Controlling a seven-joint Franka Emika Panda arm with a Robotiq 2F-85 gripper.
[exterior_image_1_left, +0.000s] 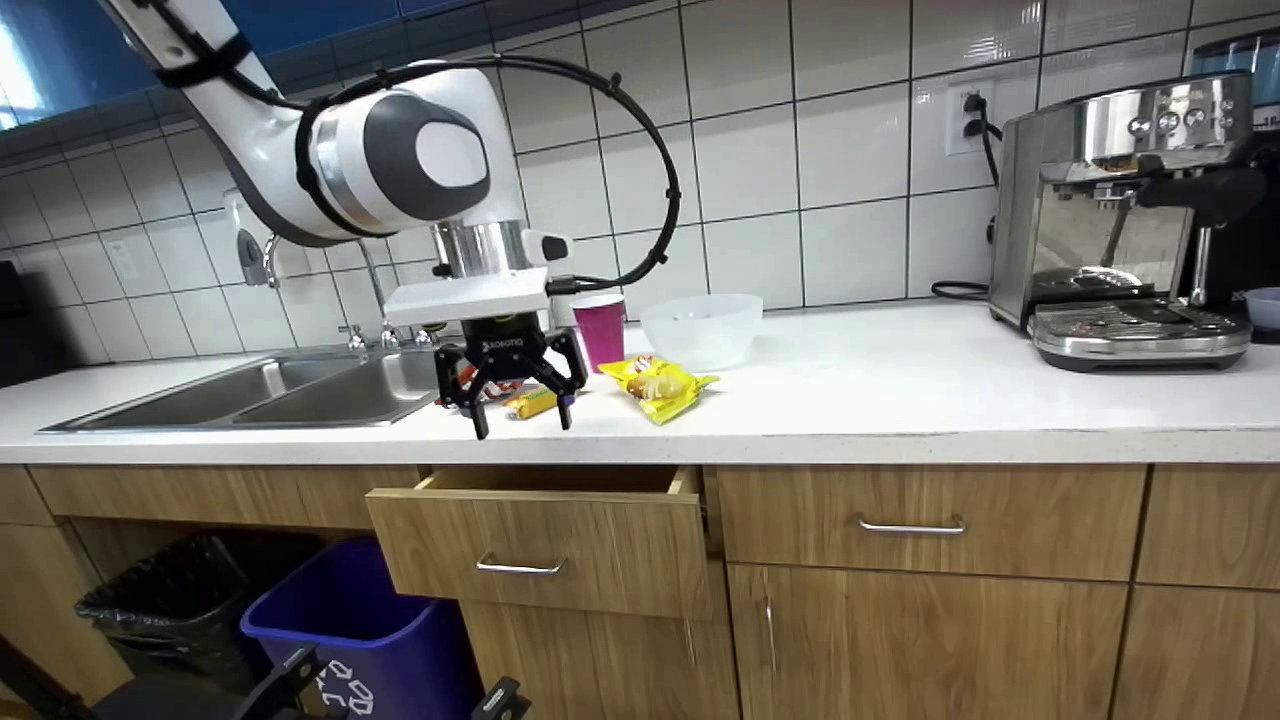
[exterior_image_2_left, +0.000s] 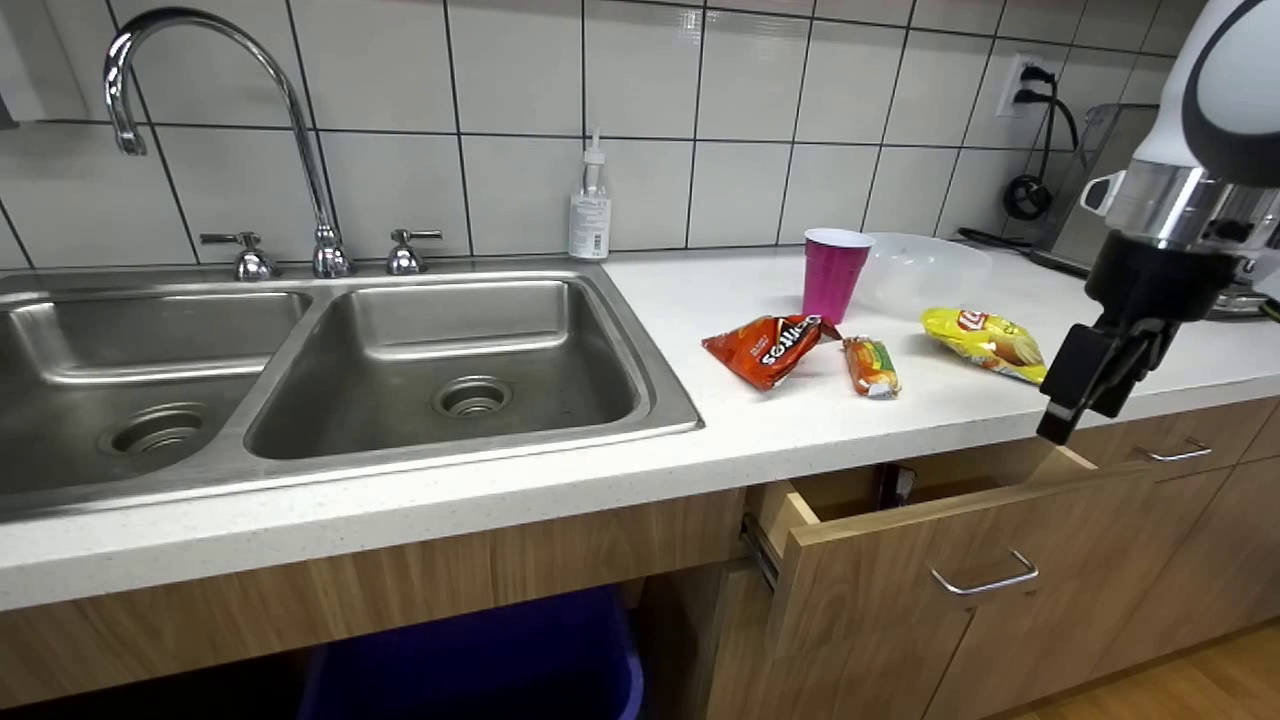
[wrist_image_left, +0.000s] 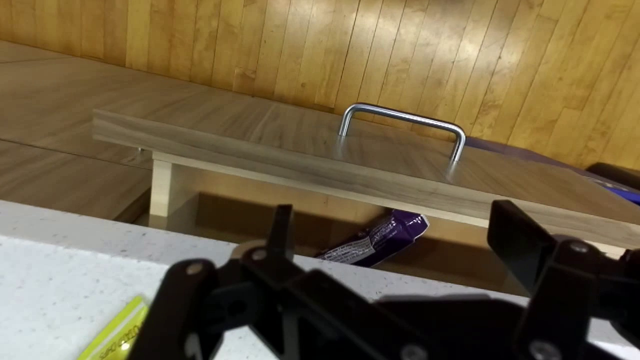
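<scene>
Your black fingers (wrist_image_left: 517, 240) stood wide apart with nothing between them, in the air by the front edge of the white speckled surface (wrist_image_left: 75, 270), and no view showed them touching anything. Below them was a pulled-out drawer (wrist_image_left: 300, 165), its flat front of brown wood grain. Inside it, in the wrist view, lay a shiny purple packet (wrist_image_left: 375, 242) with white print; one end sat near the drawer's front wall and the other was hidden by the surface. It looked light and soft, with a slick film likely to slip in a loose hold; its contents did not show, so you could not tell how fragile they were. The pale-edged end toward the front seemed the place for you to pinch, sparing the middle, though the drawer walls left limited room beside it. The drawer looked stiff and heavier, and its smooth silver metal bar handle (wrist_image_left: 405, 115) seemed to offer its surest hold at mid-bar.

Farther out, to one side of your fingers, a puffed yellow chip bag (exterior_image_2_left: 985, 343) lay on the surface. It seemed light and brittle inside, better taken gently by a flat corner than squeezed. In an exterior view, past it lay a small orange-and-yellow wrapped packet (exterior_image_2_left: 872, 370) and a glossy red bag (exterior_image_2_left: 765, 350), with a white-rimmed magenta cup (exterior_image_2_left: 834, 275) and a translucent bowl (exterior_image_2_left: 930, 270) standing behind.
</scene>
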